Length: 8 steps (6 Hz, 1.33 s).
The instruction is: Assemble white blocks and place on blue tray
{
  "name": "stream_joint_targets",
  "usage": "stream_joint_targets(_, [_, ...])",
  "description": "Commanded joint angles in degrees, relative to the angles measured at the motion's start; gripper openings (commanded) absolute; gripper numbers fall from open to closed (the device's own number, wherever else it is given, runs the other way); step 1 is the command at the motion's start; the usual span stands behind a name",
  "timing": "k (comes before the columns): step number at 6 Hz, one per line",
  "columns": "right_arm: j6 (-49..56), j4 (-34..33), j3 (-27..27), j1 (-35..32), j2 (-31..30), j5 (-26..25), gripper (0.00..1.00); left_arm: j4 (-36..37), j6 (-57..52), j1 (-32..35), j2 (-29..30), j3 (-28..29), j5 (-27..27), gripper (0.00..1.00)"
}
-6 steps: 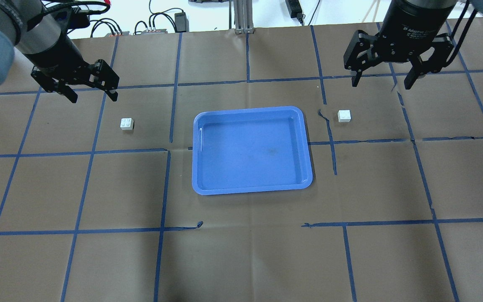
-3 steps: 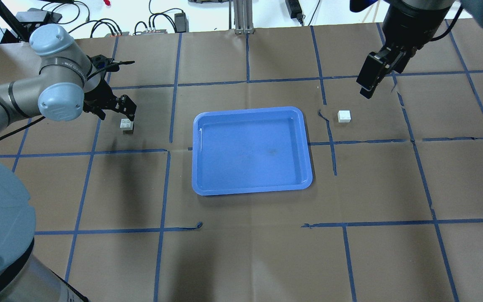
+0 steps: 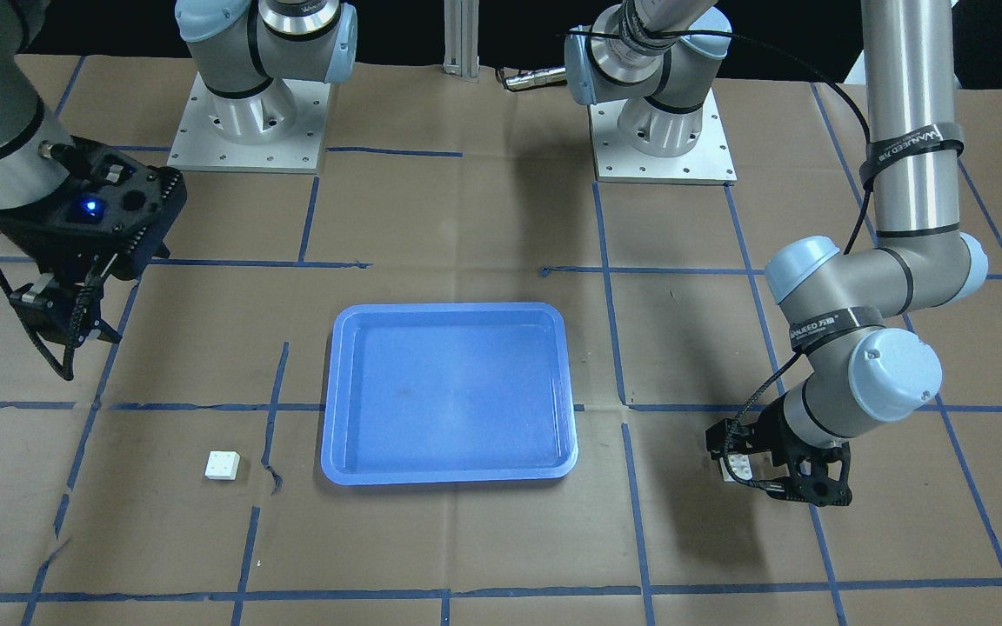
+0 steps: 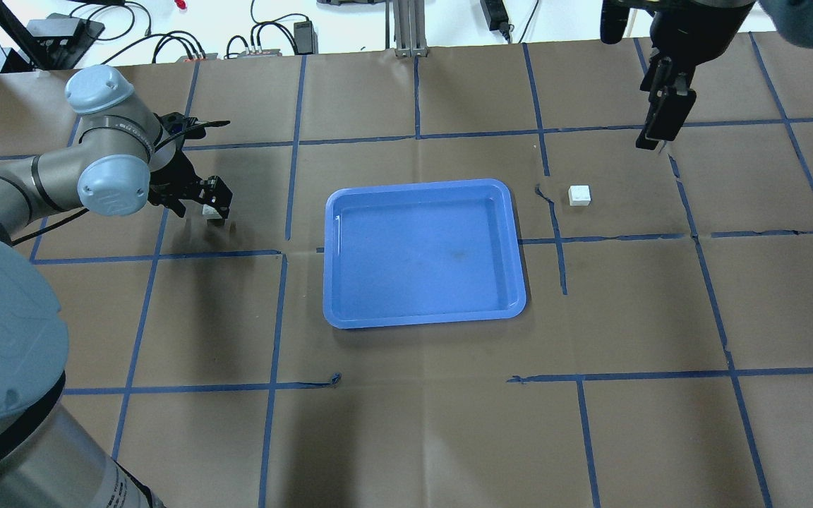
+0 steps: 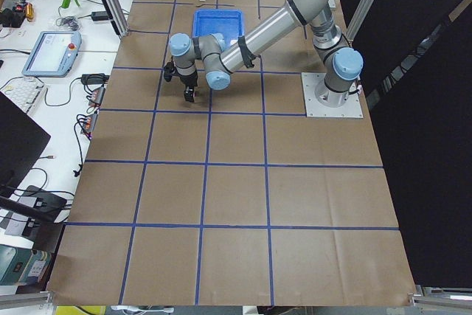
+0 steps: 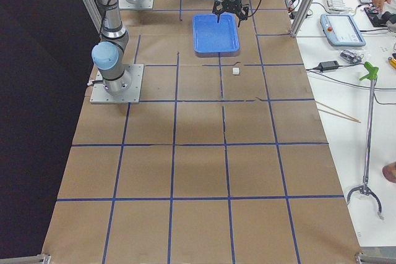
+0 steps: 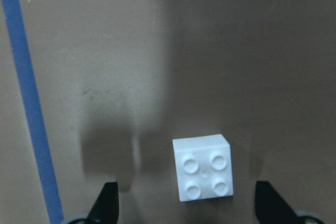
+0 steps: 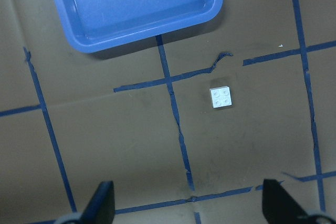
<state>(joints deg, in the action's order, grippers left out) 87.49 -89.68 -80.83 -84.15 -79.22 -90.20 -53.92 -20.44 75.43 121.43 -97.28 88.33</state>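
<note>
Brown paper crossed with blue tape covers the table (image 4: 406, 437), and your blue tray (image 4: 424, 254) lies flat in the middle. The left white block (image 7: 202, 168) sits studs up on the paper, left of the tray. Your left gripper (image 7: 186, 208) is low over it, fingers spread wide, one on each side with a gap at both. It seems not to touch, though the wrist view cuts off the fingertips. The right white block (image 4: 579, 195) rests studs up on the paper, just right of the tray's far right corner. Your right gripper (image 8: 190, 205) hangs high, farther off and well apart from that block, fingers also spread wide.
</note>
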Motion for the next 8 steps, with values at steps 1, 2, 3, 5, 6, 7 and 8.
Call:
stream_joint_targets(1, [13.55, -0.23, 2.5, 1.8, 3.97, 3.08, 1.0, 0.22, 0.31, -0.02, 0.3, 0.51, -0.44, 0.65])
stream_joint_targets(2, [15.67, -0.32, 2.43, 1.89, 4.86, 3.54, 1.0, 0.22, 0.4, -0.02, 0.13, 0.69, -0.36, 0.41])
stream_joint_targets(3, [16.04, -2.41, 2.17, 2.58, 6.69, 7.81, 1.0, 0.13, 0.58, 0.07, 0.04, 0.95, -0.35, 0.29])
stream_joint_targets(5, [16.31, -9.41, -2.02, 7.66, 9.95, 15.81, 1.0, -0.13, 0.58, 0.15, -1.36, 1.3, -0.44, 0.26])
stream_joint_targets(6, [16.14, -17.12, -8.93, 8.82, 10.22, 18.89, 1.0, -0.57, -0.38, 2.42, -3.63, 0.43, -0.44, 0.26])
stream_joint_targets(7, [15.96, -26.94, -15.96, 9.61, 10.31, 20.66, 1.0, -1.09, -1.61, 8.71, -6.0, 0.25, -0.18, 0.26])
stream_joint_targets(8, [15.96, -33.39, -21.86, 10.14, 10.75, 22.68, 1.0, -1.45, -8.75, 15.21, -6.55, 0.16, -0.27, 0.26])
